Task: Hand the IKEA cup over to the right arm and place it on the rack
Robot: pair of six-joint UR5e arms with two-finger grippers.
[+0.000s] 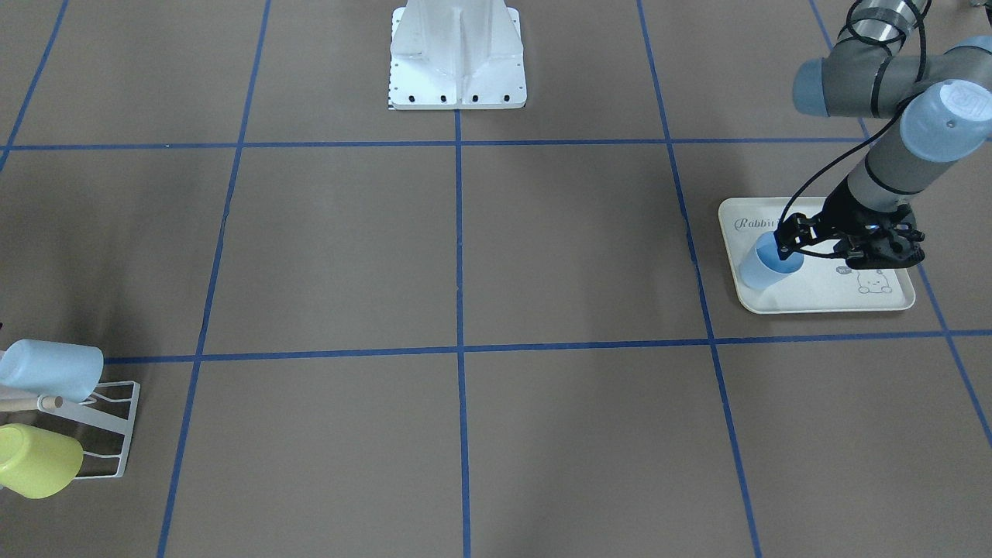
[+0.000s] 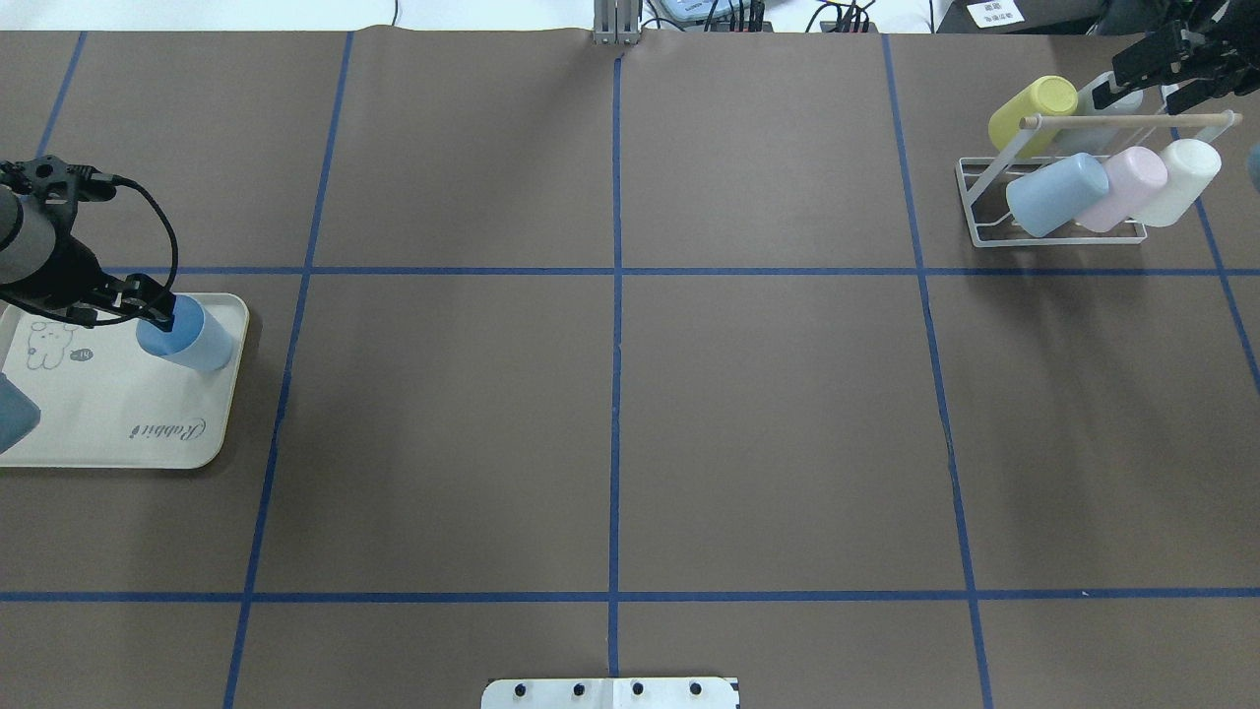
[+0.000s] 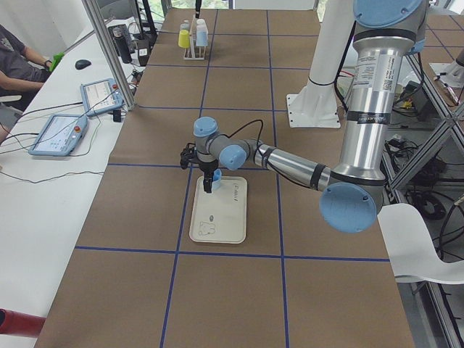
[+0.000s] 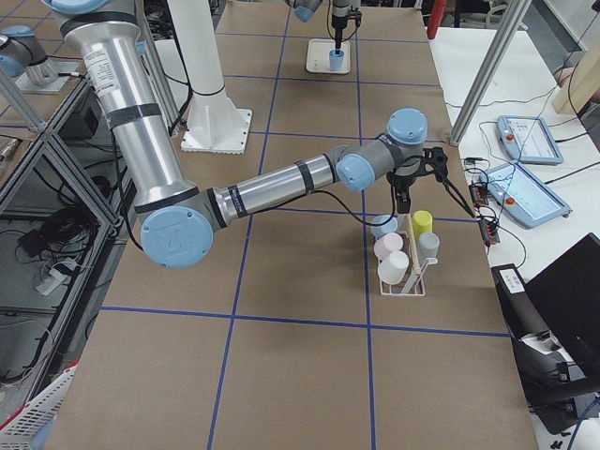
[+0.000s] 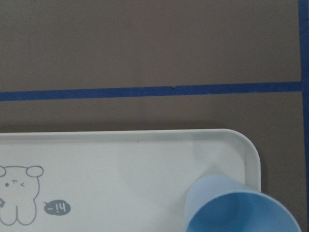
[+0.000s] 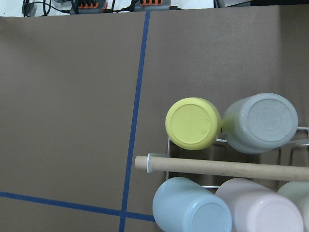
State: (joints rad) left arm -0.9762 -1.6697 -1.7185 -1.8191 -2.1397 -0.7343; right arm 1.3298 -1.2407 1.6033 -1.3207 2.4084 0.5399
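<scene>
Pink cup point(image 2: 1132, 187) on the rack point(image 2: 1122, 120) shows overhead, cropped from the front view.

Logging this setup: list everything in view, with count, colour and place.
Rabbit-print plastic tray: one, cream, table's left end.
Plastic cup: one, light blue, in a corner of the tray.
Wire rack with wooden rod: one, white, far right.
Racked plastic cups: five; yellow, grey, light blue, pink, white.
Table top: one, brown, blue tape grid.
Seated person: one, side desk.
Left gripper: black, at the tray cup's rim.
Right gripper: black, above the rack.
</scene>
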